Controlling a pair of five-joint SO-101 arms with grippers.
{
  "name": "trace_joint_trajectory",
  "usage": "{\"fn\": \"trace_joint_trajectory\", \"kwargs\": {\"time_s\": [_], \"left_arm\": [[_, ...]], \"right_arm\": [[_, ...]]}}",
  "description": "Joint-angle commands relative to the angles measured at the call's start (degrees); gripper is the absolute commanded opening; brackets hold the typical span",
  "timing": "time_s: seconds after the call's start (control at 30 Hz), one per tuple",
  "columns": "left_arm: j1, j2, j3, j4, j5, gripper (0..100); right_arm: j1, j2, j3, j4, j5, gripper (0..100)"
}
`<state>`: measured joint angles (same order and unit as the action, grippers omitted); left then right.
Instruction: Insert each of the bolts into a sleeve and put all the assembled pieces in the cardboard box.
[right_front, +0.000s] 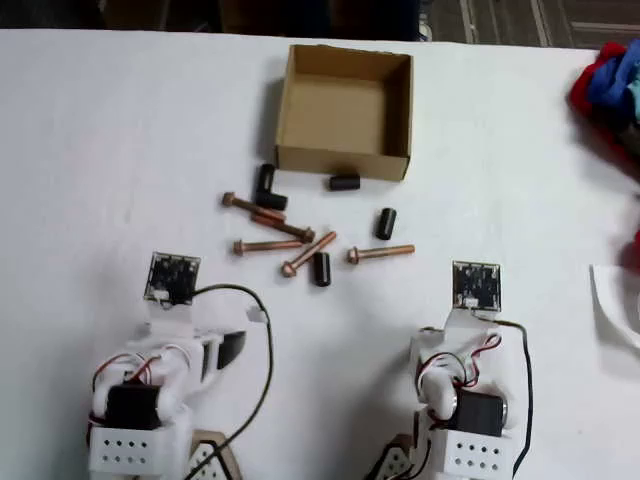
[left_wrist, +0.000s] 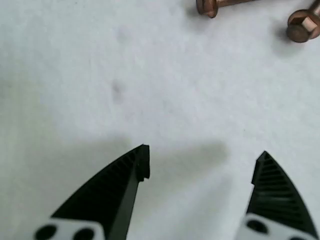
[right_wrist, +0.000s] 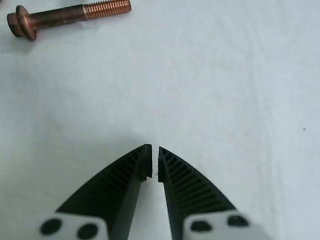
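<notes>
Several copper bolts (right_front: 380, 253) and several black sleeves (right_front: 386, 223) lie loose on the white table in front of the open cardboard box (right_front: 290, 110). My left gripper (left_wrist: 203, 162) is open over bare table, with two bolt heads (left_wrist: 302, 26) lying ahead of it. My right gripper (right_wrist: 154, 152) is shut with nothing in it, and one bolt (right_wrist: 65, 17) lies ahead of it. Both arms sit at the near edge: the left arm (right_front: 160, 380) short of the bolt pile, the right arm (right_front: 465, 390) to its right.
A white tablecloth (right_front: 100, 150) covers the table. Red and blue cloth (right_front: 610, 85) lies at the far right edge, and a white object (right_front: 615, 305) below it. One sleeve (right_front: 344, 183) lies against the box's front wall.
</notes>
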<state>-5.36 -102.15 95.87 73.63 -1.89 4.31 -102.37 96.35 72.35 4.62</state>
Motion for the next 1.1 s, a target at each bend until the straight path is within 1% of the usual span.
{"fn": "trace_joint_trajectory", "kwargs": {"time_s": [0.0,0.17,0.4,0.47,0.53,0.57,0.6,0.7,0.87,0.97,1.07], "left_arm": [[-0.44,-0.44,1.27,-0.97,0.53,34],[-0.44,-0.44,1.27,-0.97,0.53,34],[-0.44,-0.44,1.27,-0.97,0.53,34],[-0.44,-0.44,1.27,-0.97,0.53,34],[-0.44,-0.44,1.27,-0.97,0.53,34],[-0.44,-0.44,1.27,-0.97,0.53,34],[-0.44,-0.44,1.27,-0.97,0.53,34],[-0.44,-0.44,1.27,-0.97,0.53,34],[-0.44,-0.44,1.27,-0.97,0.53,34],[-0.44,-0.44,1.27,-0.97,0.53,34],[-0.44,-0.44,1.27,-0.97,0.53,34]], "right_arm": [[0.04,-0.57,0.62,0.13,-0.53,2.4],[0.13,-0.66,0.62,-1.10,-0.26,2.3],[0.04,-0.66,0.62,-12.35,0.26,2.4],[-0.04,-0.75,0.53,-15.69,4.92,2.5],[-0.13,-0.66,0.62,-19.12,13.36,2.5],[-1.19,-0.57,0.62,-20.00,15.91,2.5],[-2.86,-0.57,0.53,-20.18,16.18,2.5],[-6.20,-0.48,-1.49,-16.13,17.23,3.9],[-12.62,-0.40,-10.55,-7.60,19.87,13.2],[-14.37,-0.31,-15.56,-5.05,20.13,13.6],[-14.37,0.84,-18.81,-4.79,20.22,13.7]]}}
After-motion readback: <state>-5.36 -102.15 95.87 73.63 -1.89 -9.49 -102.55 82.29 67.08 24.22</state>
